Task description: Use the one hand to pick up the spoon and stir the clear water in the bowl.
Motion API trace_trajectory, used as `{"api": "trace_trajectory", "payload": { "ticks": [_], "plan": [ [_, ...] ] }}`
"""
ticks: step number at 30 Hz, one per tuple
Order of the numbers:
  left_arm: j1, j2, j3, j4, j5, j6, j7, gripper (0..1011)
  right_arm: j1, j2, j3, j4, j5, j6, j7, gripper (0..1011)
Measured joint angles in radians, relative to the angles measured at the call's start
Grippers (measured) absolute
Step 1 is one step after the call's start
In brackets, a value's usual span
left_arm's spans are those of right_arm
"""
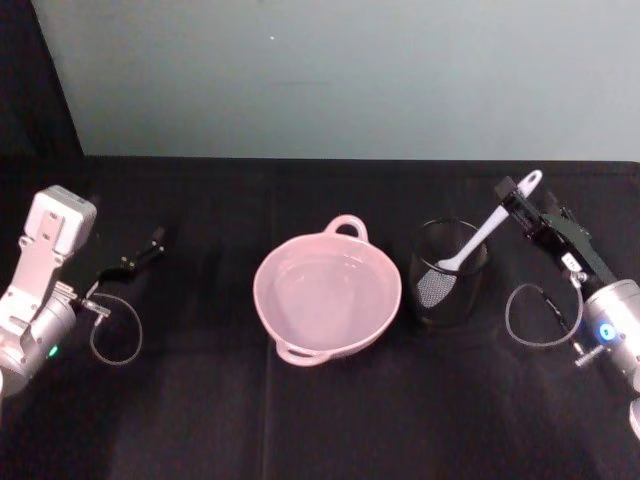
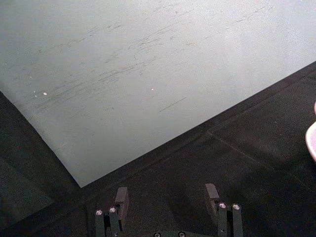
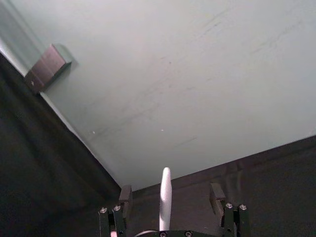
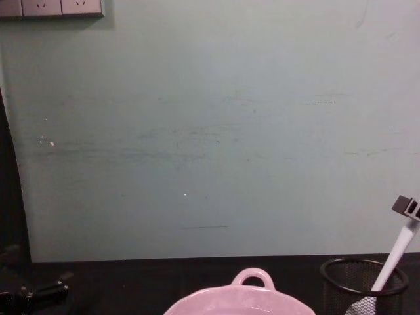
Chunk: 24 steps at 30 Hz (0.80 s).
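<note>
Nearest to me, on the black cloth table [image 1: 330, 420], the pale pink glossy bowl [image 1: 266, 312] with a small loop handle stands in the middle. I see clear water [image 1: 330, 290] inside it. Just beside the bowl, on the right, stands a black wire mesh cup [image 1: 450, 300]. The white spatula-like spoon [image 1: 482, 233] leans in this cup, blade down, and its long handle rises to the right. The black two-jaw right gripper [image 1: 527, 198] is around the upper handle. In the right wrist view its fingers are spread, with a gap on each side of the handle. The left gripper [image 1: 142, 250] is at the left, well apart from the bowl, with its fingers also spread. Behind everything is a pale green wall [image 1: 350, 80].
</note>
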<state>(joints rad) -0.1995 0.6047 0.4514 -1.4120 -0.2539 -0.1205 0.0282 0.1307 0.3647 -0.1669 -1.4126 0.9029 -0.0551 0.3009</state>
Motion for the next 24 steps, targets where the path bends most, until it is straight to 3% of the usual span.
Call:
{"api": "trace_trajectory", "payload": {
  "ticks": [6, 17, 24],
  "plan": [
    [0.0, 0.0, 0.0, 0.0, 0.0, 0.0, 0.0, 1011, 0.033, -0.027, 0.012, 0.051, 0.058, 0.022, 0.033, 1002],
    [0.0, 0.0, 0.0, 0.0, 0.0, 0.0, 0.0, 1011, 0.073, -0.026, -0.004, 0.087, 0.054, 0.015, 0.052, 1003],
    [0.0, 0.0, 0.0, 0.0, 0.0, 0.0, 0.0, 1011, 0.097, -0.024, -0.004, 0.122, 0.058, 0.013, 0.078, 851]
  ]
}}
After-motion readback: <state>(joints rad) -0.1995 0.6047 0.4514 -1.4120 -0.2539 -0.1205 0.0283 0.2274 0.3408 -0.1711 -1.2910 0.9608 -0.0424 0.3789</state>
